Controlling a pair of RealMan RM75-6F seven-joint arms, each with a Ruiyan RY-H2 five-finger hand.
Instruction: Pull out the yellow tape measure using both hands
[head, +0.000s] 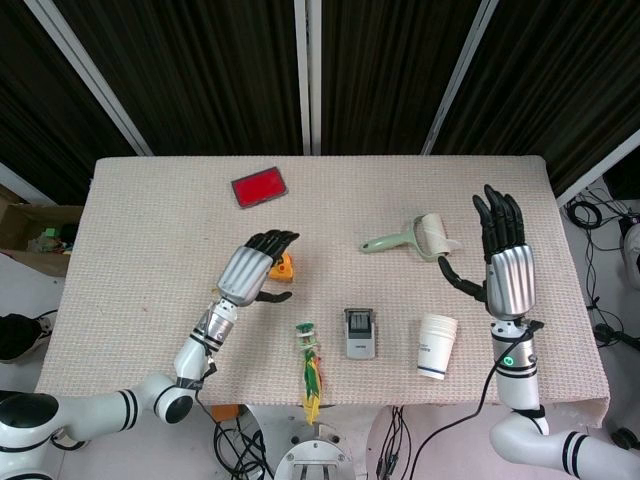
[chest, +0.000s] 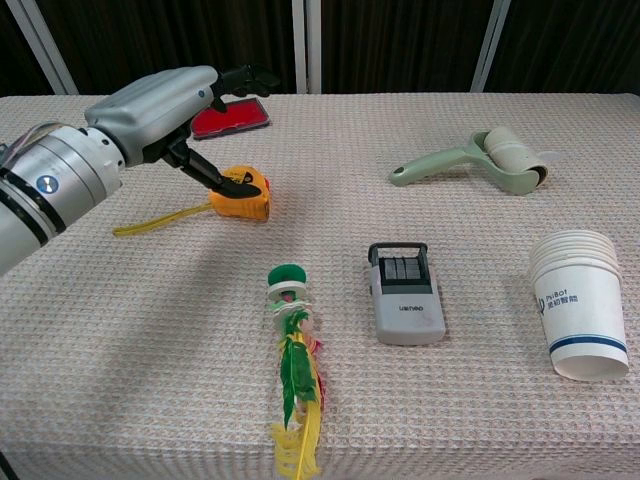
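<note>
Feathered toy (chest: 295, 385) lies nearest; beyond it yellow tape measure (chest: 243, 193), table left-centre, short blade (chest: 160, 219) already trailing out. Left hand (chest: 165, 110) hovers over it, fingers apart, empty. Right hand (head: 503, 255) spread, idle. Likely light, rigid, slick: clamp case, pinch blade tip.

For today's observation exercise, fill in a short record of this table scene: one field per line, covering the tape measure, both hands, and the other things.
tape measure: yellow, on the table, a strip of tape already out to its left
left hand: over the tape measure, fingers spread, thumb clear above its case
right hand: raised, open, holding nothing
other things: red case, lint roller, paper cups, grey device, feather toy
</note>
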